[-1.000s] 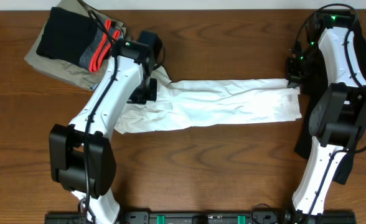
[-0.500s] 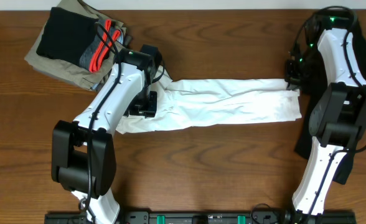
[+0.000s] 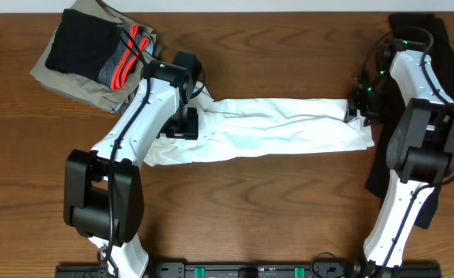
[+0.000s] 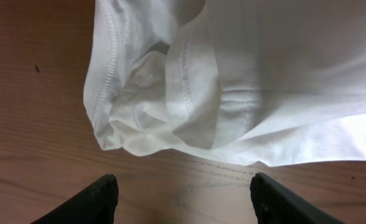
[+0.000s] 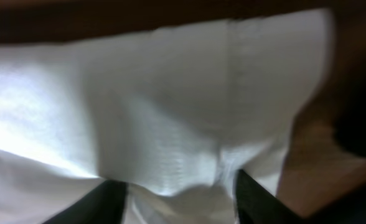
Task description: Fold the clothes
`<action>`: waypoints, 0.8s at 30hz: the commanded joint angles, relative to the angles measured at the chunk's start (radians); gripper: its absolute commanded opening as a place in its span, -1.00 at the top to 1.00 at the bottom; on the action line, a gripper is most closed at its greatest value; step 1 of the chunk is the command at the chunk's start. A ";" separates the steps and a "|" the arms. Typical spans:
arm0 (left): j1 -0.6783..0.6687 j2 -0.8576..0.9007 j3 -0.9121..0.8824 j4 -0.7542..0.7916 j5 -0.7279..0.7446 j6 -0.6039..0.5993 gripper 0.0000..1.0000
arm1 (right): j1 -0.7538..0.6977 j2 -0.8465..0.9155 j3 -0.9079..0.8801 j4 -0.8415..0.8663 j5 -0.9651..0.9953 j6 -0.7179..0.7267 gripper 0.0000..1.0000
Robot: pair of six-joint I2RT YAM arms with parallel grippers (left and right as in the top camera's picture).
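Note:
Of the clothes, a white T-shirt [image 3: 281, 127] lies folded into a long strip across the middle of the table. My left gripper [image 3: 182, 123] hovers at its crumpled left end. In the left wrist view that gripper [image 4: 183, 200] is open over bare wood, with the hem of the shirt [image 4: 233, 81] just beyond its fingertips. My right gripper [image 3: 356, 108] is at the strip's right end. In the right wrist view it [image 5: 180, 202] stands open, and a bulge of the white cloth [image 5: 170, 124] lies between its fingers. No print shows.
A pile of folded garments [image 3: 96, 50], khaki, black and grey with red stripes, sits at the back left beside the left arm. A dark garment [image 3: 447, 46] lies under the right arm along the right edge. A black rail [image 3: 250, 270] runs along the front.
Both grippers have opened. The left arm has come down slightly over the left end. The right end of the strip still lies on the table.

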 commanded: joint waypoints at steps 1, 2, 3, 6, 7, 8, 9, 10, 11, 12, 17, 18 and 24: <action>0.005 -0.013 -0.002 0.000 -0.001 -0.001 -0.40 | -0.019 -0.030 -0.002 0.013 0.000 -0.027 -0.47; 0.005 -0.013 -0.002 0.000 -0.001 -0.002 -0.40 | -0.021 -0.030 -0.002 0.013 0.001 -0.037 -0.56; 0.005 -0.013 -0.002 0.000 -0.001 -0.002 -0.40 | -0.023 -0.030 -0.002 0.013 0.001 -0.044 -0.64; 0.005 -0.013 -0.002 0.000 -0.001 -0.002 -0.41 | -0.027 -0.030 -0.003 0.024 0.008 -0.053 -0.69; 0.005 -0.013 -0.002 0.000 -0.001 -0.002 -0.41 | -0.027 -0.030 -0.005 0.024 0.008 -0.055 -0.70; 0.005 -0.013 -0.002 0.000 -0.001 -0.002 -0.41 | -0.027 -0.030 -0.009 0.031 0.007 -0.060 -0.71; 0.005 -0.013 -0.002 0.000 -0.001 -0.001 -0.41 | -0.026 -0.030 -0.014 0.032 0.003 -0.061 -0.72; 0.005 -0.013 -0.002 0.000 -0.001 -0.002 -0.41 | -0.026 -0.029 -0.023 0.032 0.000 -0.062 -0.70; 0.005 -0.013 -0.002 0.000 -0.001 -0.002 -0.41 | -0.026 -0.029 -0.031 0.036 0.000 -0.062 -0.68; 0.005 -0.013 -0.002 0.000 -0.001 -0.002 -0.41 | -0.023 -0.029 -0.049 0.040 -0.001 -0.062 -0.65; 0.005 -0.013 -0.002 0.000 -0.001 -0.002 -0.41 | -0.015 -0.029 -0.151 0.079 -0.010 -0.061 -0.45; 0.005 -0.013 -0.002 0.000 -0.001 -0.002 -0.42 | -0.014 -0.029 -0.172 0.090 -0.017 -0.061 -0.35; 0.005 -0.013 -0.002 0.003 -0.001 -0.002 -0.42 | -0.018 -0.029 -0.258 0.171 -0.034 -0.031 0.11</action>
